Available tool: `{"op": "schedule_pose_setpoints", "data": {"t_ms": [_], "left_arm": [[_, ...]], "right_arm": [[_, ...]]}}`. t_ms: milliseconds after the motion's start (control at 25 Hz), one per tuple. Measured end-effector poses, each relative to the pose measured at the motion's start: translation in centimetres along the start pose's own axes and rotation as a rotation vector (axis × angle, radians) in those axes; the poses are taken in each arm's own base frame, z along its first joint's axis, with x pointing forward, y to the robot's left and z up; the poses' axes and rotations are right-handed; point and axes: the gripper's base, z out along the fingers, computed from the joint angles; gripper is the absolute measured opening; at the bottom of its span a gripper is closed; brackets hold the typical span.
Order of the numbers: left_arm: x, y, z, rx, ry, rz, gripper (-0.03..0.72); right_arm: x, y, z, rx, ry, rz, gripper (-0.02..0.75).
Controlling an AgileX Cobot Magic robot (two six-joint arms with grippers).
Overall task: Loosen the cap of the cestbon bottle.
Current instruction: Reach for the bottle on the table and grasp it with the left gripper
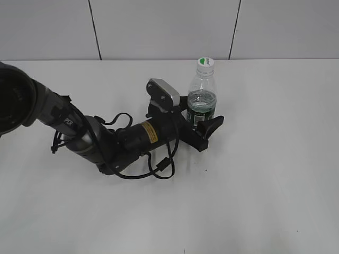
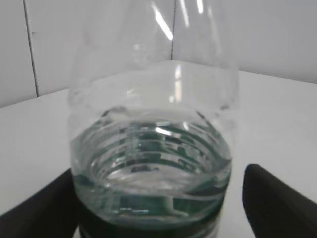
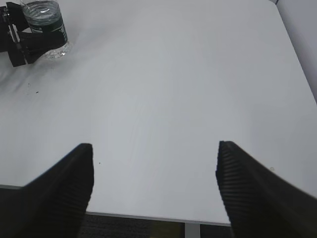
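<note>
The cestbon bottle (image 1: 202, 92) stands upright on the white table (image 1: 275, 159), partly filled with water, with a dark green label band low on it. Its white cap (image 1: 205, 62) with a green mark sits on the neck. My left gripper (image 1: 204, 120) lies low on the table with its fingers either side of the bottle's lower body. In the left wrist view the bottle (image 2: 148, 124) fills the frame between the fingers (image 2: 158, 171). The left finger touches it and a gap shows at the right finger. My right gripper (image 3: 153, 146) is open and empty above the table's near edge, far from the bottle (image 3: 47, 25).
The left arm and its cables (image 1: 106, 140) lie across the table's left-middle. A white panelled wall (image 1: 159, 26) stands behind the table. The table's front edge (image 3: 148, 215) shows under the right gripper.
</note>
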Motion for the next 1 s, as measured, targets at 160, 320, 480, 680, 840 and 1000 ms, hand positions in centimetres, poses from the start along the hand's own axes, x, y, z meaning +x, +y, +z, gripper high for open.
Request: {"op": "schedule_pose_setpoints", "data": {"t_ms": [160, 320, 480, 680, 840, 1000], "left_arm": [[0.0, 0.0, 0.0, -0.001, 0.004, 0.000, 0.580], [0.0, 0.0, 0.0, -0.005, 0.005, -0.002, 0.579], [-0.1, 0.2, 0.3, -0.009, -0.001, 0.001, 0.579], [0.0, 0.4, 0.9, -0.015, 0.015, 0.008, 0.579], [0.0, 0.2, 1.1, -0.012, 0.019, 0.011, 0.578], [-0.3, 0.1, 1.4, -0.007, 0.006, 0.017, 0.578]], "right_arm": [[0.0, 0.0, 0.0, 0.000, 0.000, 0.000, 0.588], [0.0, 0.0, 0.0, 0.000, 0.000, 0.000, 0.588], [0.0, 0.0, 0.0, 0.000, 0.000, 0.000, 0.588], [0.0, 0.0, 0.0, 0.000, 0.000, 0.000, 0.588], [0.0, 0.0, 0.0, 0.000, 0.000, 0.000, 0.588], [0.0, 0.0, 0.0, 0.000, 0.000, 0.000, 0.588]]}}
